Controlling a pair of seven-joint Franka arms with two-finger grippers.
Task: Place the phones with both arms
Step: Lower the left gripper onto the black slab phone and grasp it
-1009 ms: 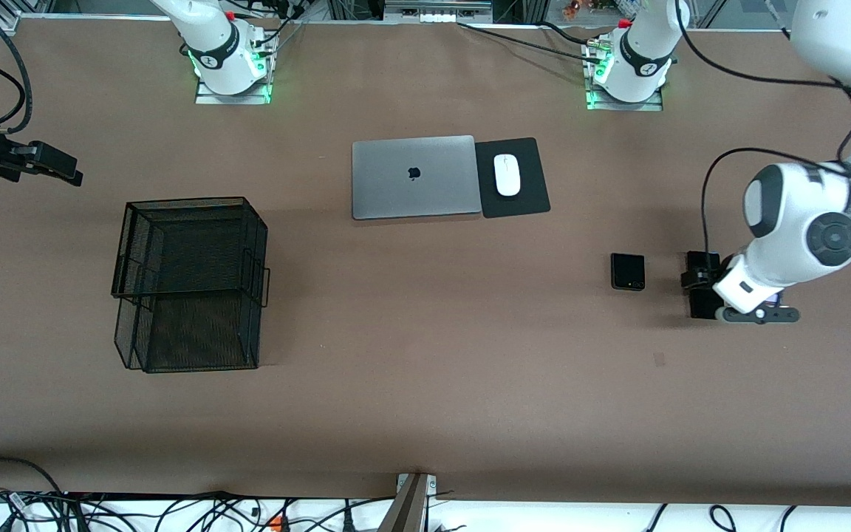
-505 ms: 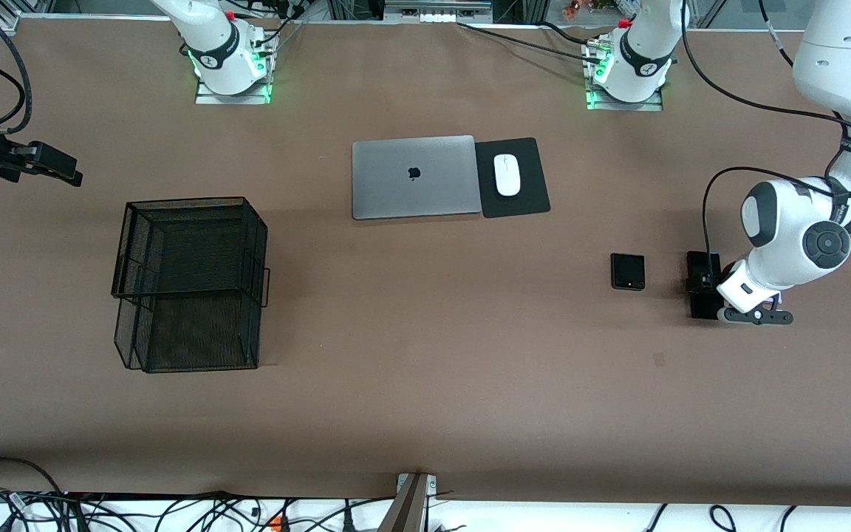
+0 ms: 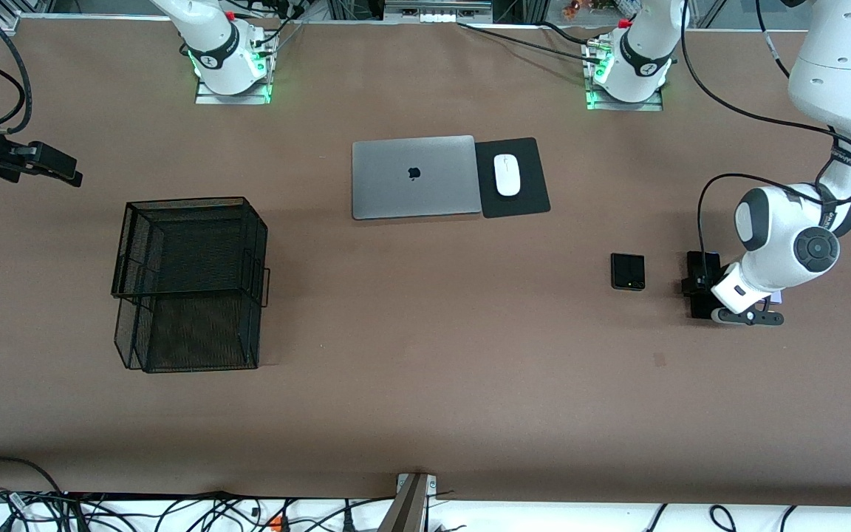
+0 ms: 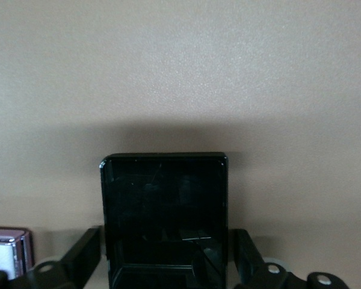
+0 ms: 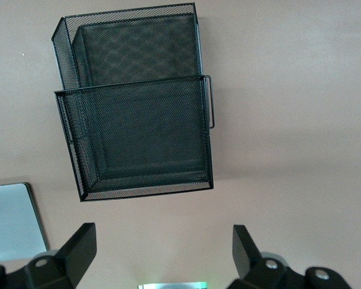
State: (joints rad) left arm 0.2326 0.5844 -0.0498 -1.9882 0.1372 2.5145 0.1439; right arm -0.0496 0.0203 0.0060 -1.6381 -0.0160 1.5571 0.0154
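Note:
The long black phone [image 3: 700, 260] lies flat on the table at the left arm's end. My left gripper [image 3: 702, 294] is down over it, still wide open and just starting to close on the long black phone [image 4: 163, 205], with a finger [image 4: 84, 253] out beside each long side. The lilac-white phone [image 4: 9, 250] lies right beside it, and only a pale sliver of that phone [image 3: 776, 297] shows past the wrist. The squarish black folded phone [image 3: 628, 271] rests apart, toward the table's middle. My right gripper [image 3: 56, 168] hangs open and holds nothing [image 5: 164, 241], high over the right arm's end of the table.
A black wire mesh basket [image 3: 189, 284] stands toward the right arm's end and also shows under the right gripper [image 5: 138, 120]. A shut silver laptop [image 3: 414, 177] lies mid-table beside a white mouse [image 3: 507, 174] on a black pad [image 3: 525, 198].
The left arm has come down lower over the long black phone and its fingers have just started to close around the phone's sides. The right arm has not moved.

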